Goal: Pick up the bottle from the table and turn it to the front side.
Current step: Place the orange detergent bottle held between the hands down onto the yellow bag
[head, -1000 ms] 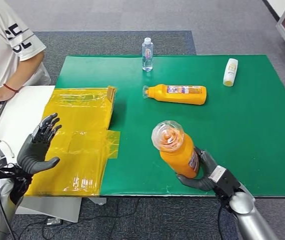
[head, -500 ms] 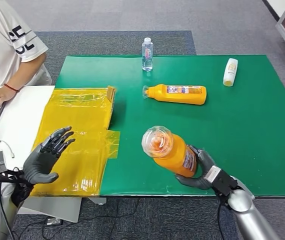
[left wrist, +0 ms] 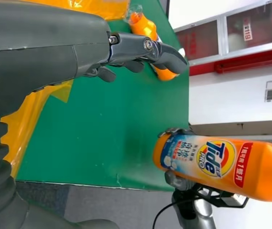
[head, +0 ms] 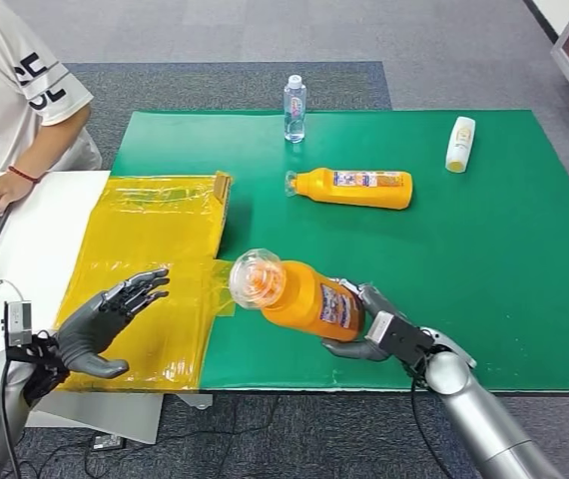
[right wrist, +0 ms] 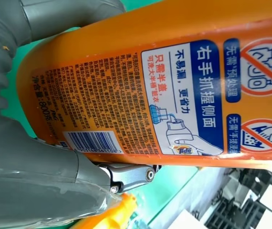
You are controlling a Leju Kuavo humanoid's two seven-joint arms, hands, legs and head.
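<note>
1 orange bottle (head: 304, 296) is up off the green tabletop (head: 492, 249), right robot hand (head: 368, 329) wrapped round its base, long axis sideways with the cap toward the left robot hand (head: 101, 321), which is empty, fingers spread, just beside the cap.

Both forearms are showing smooth silver casings, each ending in a dark grey hand: left hand (head: 99, 321), right hand (head: 371, 324). Black cables are running along each wrist beside small pale boxes, and the right hand's fingers (head: 364, 295) are showing silver metal links. In the wrist views, grey ribbed covers and bright screws at the finger pivots are showing.
</note>
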